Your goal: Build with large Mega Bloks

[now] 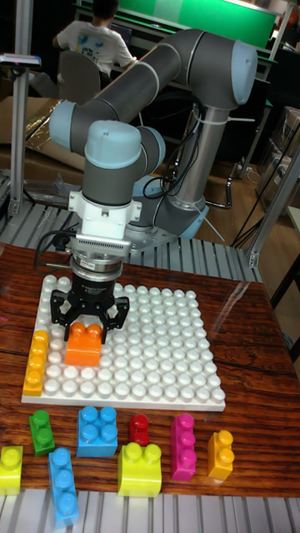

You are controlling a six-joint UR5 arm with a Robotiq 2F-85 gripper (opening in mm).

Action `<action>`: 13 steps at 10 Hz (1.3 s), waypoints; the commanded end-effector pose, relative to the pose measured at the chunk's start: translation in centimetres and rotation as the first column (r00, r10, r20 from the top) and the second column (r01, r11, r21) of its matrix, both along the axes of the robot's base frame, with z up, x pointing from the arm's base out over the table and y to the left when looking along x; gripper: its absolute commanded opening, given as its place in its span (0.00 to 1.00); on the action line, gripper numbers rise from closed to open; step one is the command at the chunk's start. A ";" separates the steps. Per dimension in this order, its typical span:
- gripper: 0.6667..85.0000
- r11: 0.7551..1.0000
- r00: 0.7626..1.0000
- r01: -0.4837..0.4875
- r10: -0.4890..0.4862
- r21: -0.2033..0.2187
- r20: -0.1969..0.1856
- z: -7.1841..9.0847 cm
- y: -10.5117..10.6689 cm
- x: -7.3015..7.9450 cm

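A white studded baseplate (158, 350) lies on the wooden table. An orange Mega Blok (83, 346) stands on its left part, and my gripper (86, 327) hangs straight over it with its black fingers (60, 315) on either side of the block. A long yellow-orange block (37, 361) is set along the plate's left edge. Loose blocks lie in front of the plate: a green one (42, 430), a blue square one (97, 430), a small red one (139, 429), a magenta one (182, 445) and a yellow-orange one (221, 454).
At the table's front edge sit a yellow block (11, 468), a long blue block (62, 485) and a lime-yellow block (140, 469). The robot's base (179, 221) stands behind the plate. A person sits at a desk in the far background.
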State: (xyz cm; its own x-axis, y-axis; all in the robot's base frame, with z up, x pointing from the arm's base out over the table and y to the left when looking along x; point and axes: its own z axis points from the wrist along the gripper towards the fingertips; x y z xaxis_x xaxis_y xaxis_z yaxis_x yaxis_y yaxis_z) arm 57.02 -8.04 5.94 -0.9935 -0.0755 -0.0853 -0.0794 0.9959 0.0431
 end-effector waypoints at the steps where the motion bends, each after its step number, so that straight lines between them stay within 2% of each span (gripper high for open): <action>1: 0.00 1.000 1.000 -0.001 0.001 0.015 0.008 -0.2 0.3 0.2; 3: 0.00 1.000 1.000 -0.024 0.023 0.013 0.018 -0.6 -0.4 0.3; 7: 0.00 0.999 0.999 -0.026 0.025 0.023 0.035 -0.8 0.0 0.6; 9: 0.00 1.000 0.998 -0.016 0.015 0.022 0.056 -2.0 0.4 1.2; 13: 0.00 1.000 0.998 -0.021 0.020 0.011 0.055 -2.5 -0.3 1.2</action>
State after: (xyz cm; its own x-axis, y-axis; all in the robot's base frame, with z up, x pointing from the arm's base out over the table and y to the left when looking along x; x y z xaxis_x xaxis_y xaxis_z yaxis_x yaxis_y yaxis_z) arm 58.03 -8.20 3.64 -0.9859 -0.1022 -0.1323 -0.1089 0.9931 0.0443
